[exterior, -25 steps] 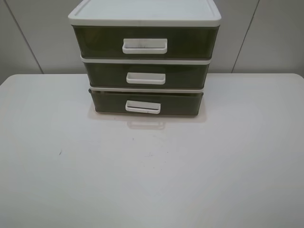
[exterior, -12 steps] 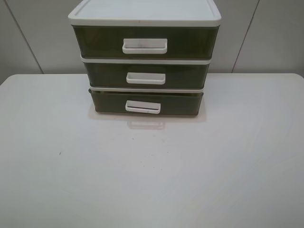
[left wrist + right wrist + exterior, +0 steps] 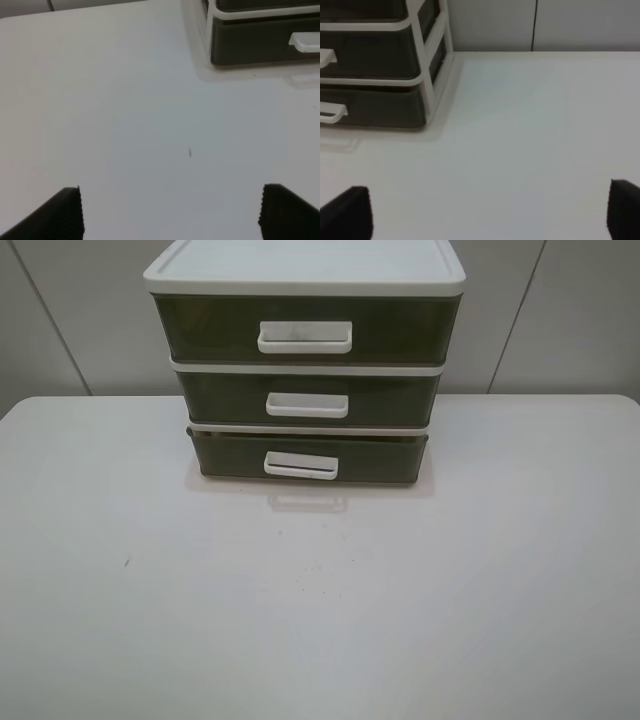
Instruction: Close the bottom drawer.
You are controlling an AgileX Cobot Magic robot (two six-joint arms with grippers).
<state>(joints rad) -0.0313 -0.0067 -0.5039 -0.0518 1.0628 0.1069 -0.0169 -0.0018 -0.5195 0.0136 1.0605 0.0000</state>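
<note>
The bottom drawer (image 3: 308, 457) is dark, see-through plastic with a white loop handle (image 3: 301, 466). It sits lowest in the white unit (image 3: 304, 265), under the middle drawer (image 3: 308, 399), and sticks out a little. The unit stands on a smooth white worktop (image 3: 320, 600). The left gripper (image 3: 170, 212) and the right gripper (image 3: 490, 212) are both spread wide, holding nothing, away from the drawer.

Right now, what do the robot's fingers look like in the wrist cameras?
Only the tips show. The left gripper has black fingers with fine ridged inner edges. The right gripper has plain black, blocky fingers, slightly blurred. No cables, markings or arm links are visible.
</note>
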